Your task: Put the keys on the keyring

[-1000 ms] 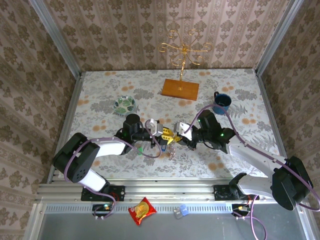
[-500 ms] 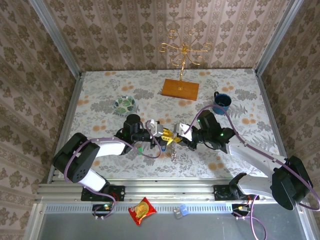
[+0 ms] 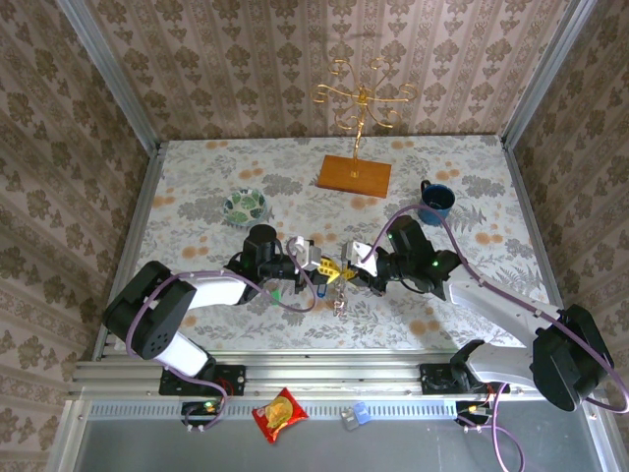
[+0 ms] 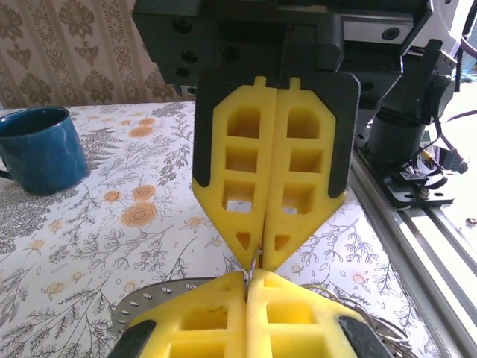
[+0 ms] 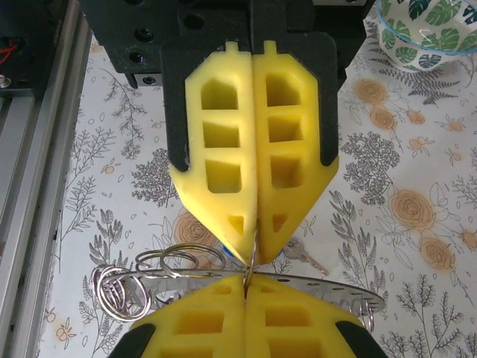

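My left gripper (image 3: 327, 267) (image 4: 254, 277) and my right gripper (image 3: 349, 270) (image 5: 248, 280) meet tip to tip low over the near middle of the table. Both are shut on one thin wire loop (image 5: 253, 262) (image 4: 256, 263) of the keyring. The keyring's flat grey plate with holes (image 5: 339, 287) (image 4: 149, 302) runs across just behind my fingers. Spare wire rings (image 5: 175, 261) hang off it. A key with a blue head (image 5: 298, 253) lies on the cloth under the left gripper's fingers (image 5: 223, 179), partly hidden. A green speck (image 3: 276, 292) by the left arm is too small to identify.
A blue mug (image 3: 435, 200) (image 4: 37, 149) stands at the right. A green-patterned bowl (image 3: 244, 205) (image 5: 428, 33) sits at the left. A gold stand on a wooden base (image 3: 356, 175) is at the back. The metal rail (image 4: 417, 224) borders the near edge.
The left gripper has closed fully on the wire loop. Both arms have stayed almost still, and the hanging part of the keyring has shifted slightly.
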Tool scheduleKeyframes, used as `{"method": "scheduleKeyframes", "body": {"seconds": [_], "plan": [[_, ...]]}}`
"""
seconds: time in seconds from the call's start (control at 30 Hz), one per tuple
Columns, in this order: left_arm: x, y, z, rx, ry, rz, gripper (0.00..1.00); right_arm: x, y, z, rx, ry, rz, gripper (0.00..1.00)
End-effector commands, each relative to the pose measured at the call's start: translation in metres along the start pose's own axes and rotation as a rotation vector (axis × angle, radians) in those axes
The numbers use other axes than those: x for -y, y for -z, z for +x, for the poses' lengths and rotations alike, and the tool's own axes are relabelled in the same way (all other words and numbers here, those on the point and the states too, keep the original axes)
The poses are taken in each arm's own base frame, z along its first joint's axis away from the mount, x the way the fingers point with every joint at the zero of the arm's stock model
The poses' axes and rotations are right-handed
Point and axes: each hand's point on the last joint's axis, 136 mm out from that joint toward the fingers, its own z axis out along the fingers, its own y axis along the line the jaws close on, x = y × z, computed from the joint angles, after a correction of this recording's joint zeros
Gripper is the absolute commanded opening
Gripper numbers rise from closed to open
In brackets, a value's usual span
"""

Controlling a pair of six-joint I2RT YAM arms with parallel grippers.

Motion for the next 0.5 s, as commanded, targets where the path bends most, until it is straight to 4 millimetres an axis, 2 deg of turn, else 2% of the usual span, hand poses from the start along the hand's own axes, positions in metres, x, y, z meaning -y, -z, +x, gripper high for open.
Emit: {"method": "scheduleKeyframes", "body": {"seconds": [0.0, 0.03, 0.07, 0.13, 0.27, 0.37, 0.47], "plan": [[-0.001, 0.000, 0.001, -0.004, -0.005, -0.005, 0.00, 0.002, 0.001, -0.015, 0.027, 0.017, 0.003, 0.00], [-0.001, 0.000, 0.000, -0.002, -0.006, -0.009, 0.00, 0.008, 0.002, -0.012, 0.012, 0.004, 0.037, 0.03], [-0.001, 0.000, -0.002, -0.002, -0.004, -0.016, 0.00, 0.012, 0.003, -0.010, -0.001, -0.004, 0.066, 0.17], [-0.007, 0.002, -0.006, -0.002, 0.011, -0.058, 0.00, 0.015, 0.010, -0.007, -0.010, -0.008, 0.105, 0.25], [-0.033, 0.009, -0.010, -0.079, 0.125, -0.243, 0.00, 0.026, 0.032, -0.012, 0.024, -0.075, 0.224, 0.32], [-0.033, 0.014, -0.016, -0.134, 0.115, -0.313, 0.00, 0.033, 0.049, -0.019, 0.059, -0.174, 0.305, 0.33], [-0.034, 0.024, -0.025, -0.121, 0.124, -0.389, 0.00, 0.043, 0.059, -0.022, 0.093, -0.314, 0.380, 0.26]]}}
